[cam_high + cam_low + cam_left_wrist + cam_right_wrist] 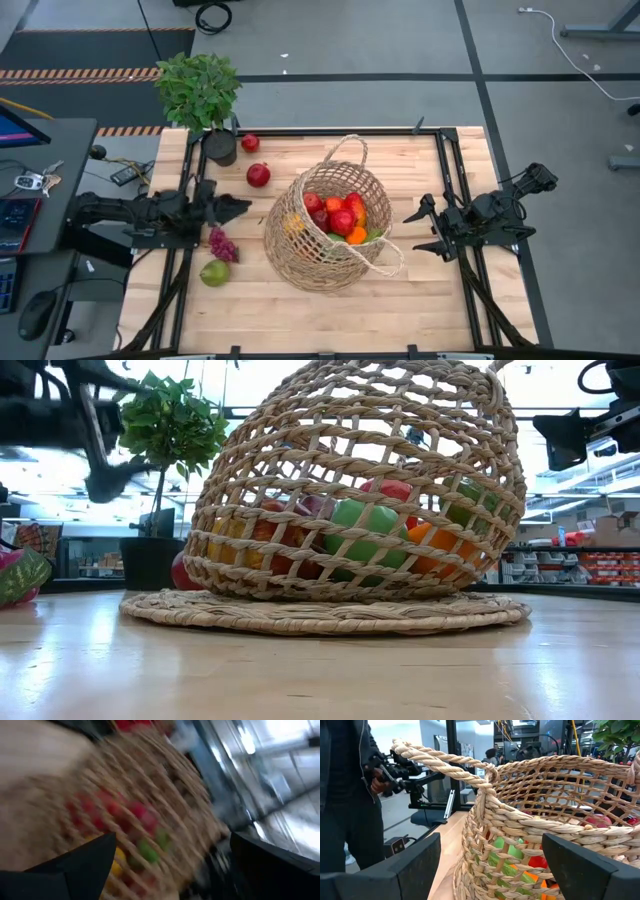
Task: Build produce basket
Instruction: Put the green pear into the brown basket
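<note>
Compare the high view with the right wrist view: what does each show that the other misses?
Only the high view: some of the loose produce left of the basket, namely a dark purple grape bunch and a green pear, plus the open left gripper beside them.

Only the right wrist view: a person in dark clothing standing beyond the table.

Both: the large tan open-weave wicker basket with red, orange and green produce inside, and the leafy potted plant.

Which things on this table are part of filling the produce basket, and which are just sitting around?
Part of the job:
basket
fruit inside it
two red fruits
purple grapes
green pear
left gripper and right gripper, both open

Just lying about:
potted plant
keys
</note>
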